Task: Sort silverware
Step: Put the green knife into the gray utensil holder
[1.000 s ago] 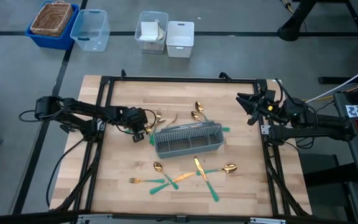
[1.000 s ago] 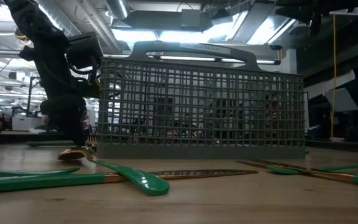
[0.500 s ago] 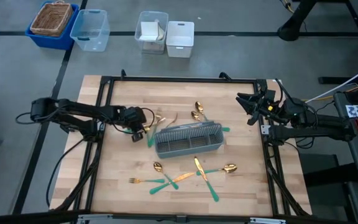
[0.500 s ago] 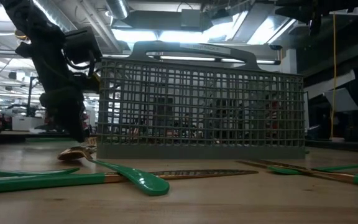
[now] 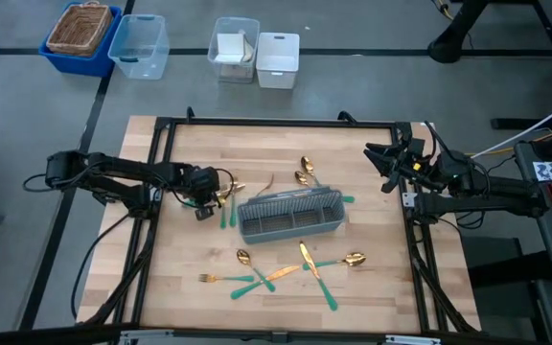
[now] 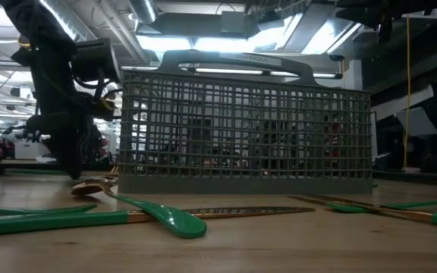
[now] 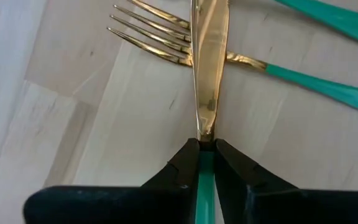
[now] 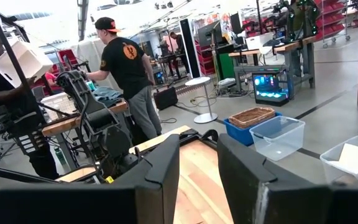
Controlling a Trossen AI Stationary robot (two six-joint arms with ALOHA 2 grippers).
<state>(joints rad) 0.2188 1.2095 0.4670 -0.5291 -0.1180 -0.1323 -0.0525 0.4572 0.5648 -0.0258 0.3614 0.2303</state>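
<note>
Left claw (image 7: pixel 205 163) pinched narrow on teal handle of gold-bladed knife (image 7: pixel 209 74), blade lying across gold fork with teal handle (image 7: pixel 241 59) on pale wooden surface (image 5: pixel 190 249). Since a second ago, claw drew back from left end of grey mesh caddy (image 5: pixel 291 215), taking knife along. Likely means pick is secured; drop into compartment remains. Other gold-and-teal silverware (image 5: pixel 286 268) scattered in front of caddy. Right claw (image 5: pixel 379 159) parked at right edge, partly open, empty.

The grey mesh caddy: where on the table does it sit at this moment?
In the high view the caddy sits near the table's middle, just right of the left tool, with scattered silverware in front of it.
</note>
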